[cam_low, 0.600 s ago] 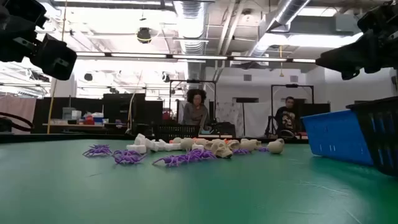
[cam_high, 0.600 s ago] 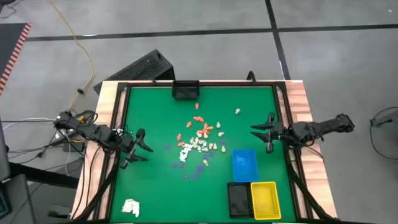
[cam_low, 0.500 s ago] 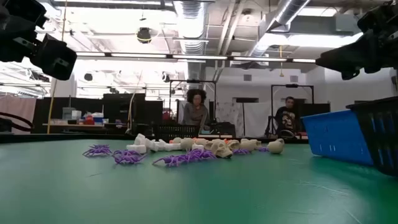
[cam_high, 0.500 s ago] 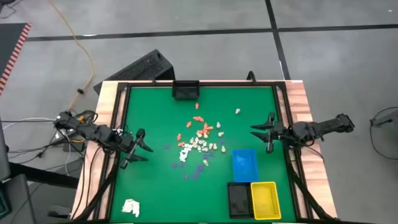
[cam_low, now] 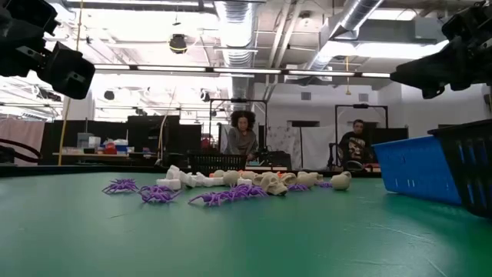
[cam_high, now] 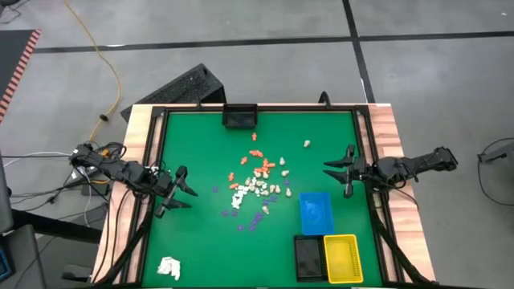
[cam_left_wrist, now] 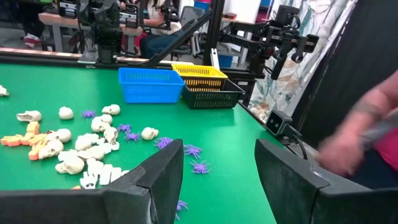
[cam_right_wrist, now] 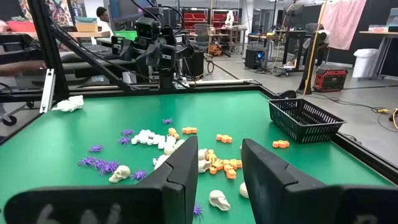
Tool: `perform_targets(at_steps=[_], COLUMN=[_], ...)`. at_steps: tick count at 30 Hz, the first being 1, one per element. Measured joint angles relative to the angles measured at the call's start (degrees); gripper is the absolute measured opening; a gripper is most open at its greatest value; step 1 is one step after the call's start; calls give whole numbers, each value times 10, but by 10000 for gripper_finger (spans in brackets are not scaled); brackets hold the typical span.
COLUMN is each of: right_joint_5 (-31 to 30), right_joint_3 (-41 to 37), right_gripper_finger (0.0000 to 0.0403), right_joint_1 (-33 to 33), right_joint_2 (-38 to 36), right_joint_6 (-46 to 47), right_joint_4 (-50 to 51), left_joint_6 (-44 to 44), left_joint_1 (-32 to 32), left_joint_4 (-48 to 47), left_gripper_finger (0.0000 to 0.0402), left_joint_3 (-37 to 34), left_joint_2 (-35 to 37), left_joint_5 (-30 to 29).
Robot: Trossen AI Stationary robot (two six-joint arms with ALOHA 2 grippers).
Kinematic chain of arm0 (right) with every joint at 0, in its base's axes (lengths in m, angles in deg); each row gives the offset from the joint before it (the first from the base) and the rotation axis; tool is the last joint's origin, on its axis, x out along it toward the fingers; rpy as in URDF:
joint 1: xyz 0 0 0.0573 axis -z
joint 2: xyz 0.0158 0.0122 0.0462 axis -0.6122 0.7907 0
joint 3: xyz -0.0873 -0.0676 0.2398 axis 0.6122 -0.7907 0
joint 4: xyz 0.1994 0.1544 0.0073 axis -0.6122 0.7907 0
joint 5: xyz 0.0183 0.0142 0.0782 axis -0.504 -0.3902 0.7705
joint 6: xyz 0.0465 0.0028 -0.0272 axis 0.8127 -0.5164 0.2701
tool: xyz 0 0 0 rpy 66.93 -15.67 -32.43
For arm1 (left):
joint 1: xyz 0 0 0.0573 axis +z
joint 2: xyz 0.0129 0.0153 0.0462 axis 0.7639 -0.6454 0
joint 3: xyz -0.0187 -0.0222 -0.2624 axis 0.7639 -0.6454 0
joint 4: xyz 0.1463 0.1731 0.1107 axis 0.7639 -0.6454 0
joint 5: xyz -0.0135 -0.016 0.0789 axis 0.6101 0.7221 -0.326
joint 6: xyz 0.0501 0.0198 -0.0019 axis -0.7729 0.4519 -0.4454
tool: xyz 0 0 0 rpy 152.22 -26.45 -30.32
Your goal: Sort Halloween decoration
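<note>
The Halloween decoration is a loose scatter of tiny orange, white, cream and purple pieces lying on the green mat at mid-table; purple spiders and cream skulls show among them. My left gripper hovers open above the mat's left side, holding nothing. Over the right side, my right gripper is open too, with nothing between its fingers.
A blue tray stands right of the pile, with a black tray and a yellow tray at the near right. A black basket sits at the far edge. A white paper wad lies near left. People stand beyond the table.
</note>
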Motion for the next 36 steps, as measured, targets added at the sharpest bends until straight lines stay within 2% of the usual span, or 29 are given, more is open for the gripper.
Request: perform_targets(at_steps=[17,24,27,33,36], right_joint_5=[0,0,0,12,3], right_joint_3=[0,0,-3,-4,-3], right_gripper_finger=[125,125,125,125,125], right_joint_1=[0,0,0,0,4], right_joint_2=[0,0,0,0,0], right_joint_6=[0,0,3,178,230], right_joint_4=[0,-3,-30,-128,-172], left_joint_6=[0,-75,-77,-28,-56], left_joint_1=[0,0,0,0,0], left_joint_4=[0,3,11,13,25], left_gripper_finger=[189,189,189,189,189], left_joint_3=[0,0,0,0,0], left_joint_2=[0,0,0,0,0], left_joint_5=[0,-10,-28,-40,-88])
